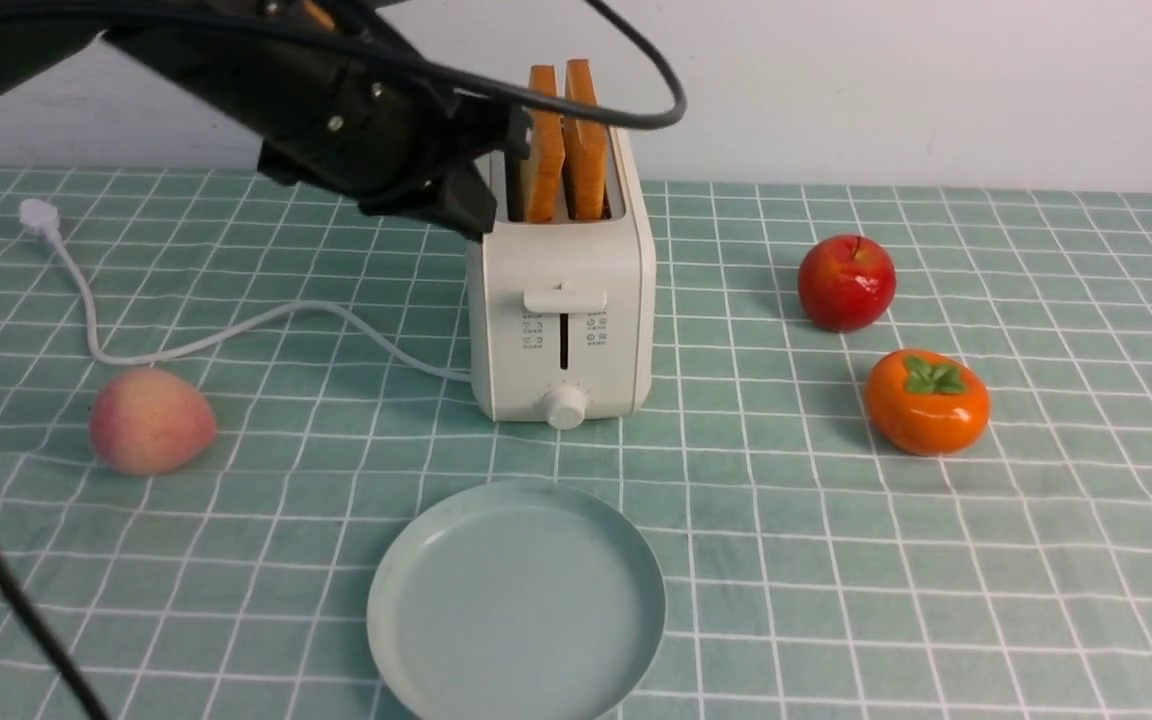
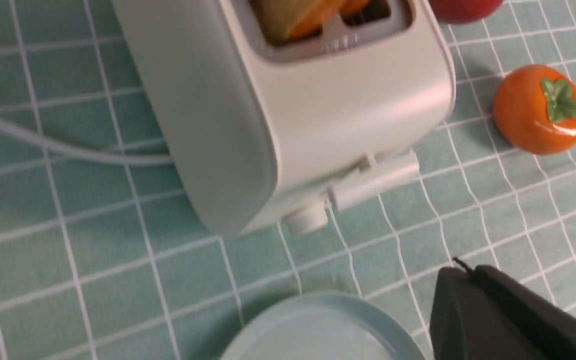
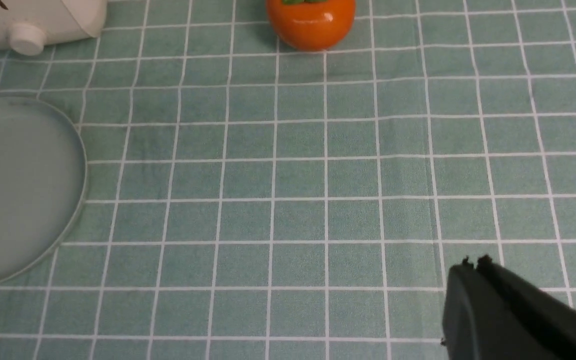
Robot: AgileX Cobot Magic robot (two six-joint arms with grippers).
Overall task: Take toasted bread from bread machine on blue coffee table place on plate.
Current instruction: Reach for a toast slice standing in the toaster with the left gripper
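Left gripper (image 1: pixel 492 172), its grip impossible to tell, hangs beside the toaster (image 1: pixel 561 300), where only the front view shows both toast slices (image 1: pixel 586 140) whole and upright, plate (image 1: pixel 516 600) just in front.

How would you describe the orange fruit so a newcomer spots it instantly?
Start at the central cream-white boxy toaster. To its right lie two round fruits; the glossy orange fruit sits nearer the camera than the shiny red apple and alone has a green leafy cap.
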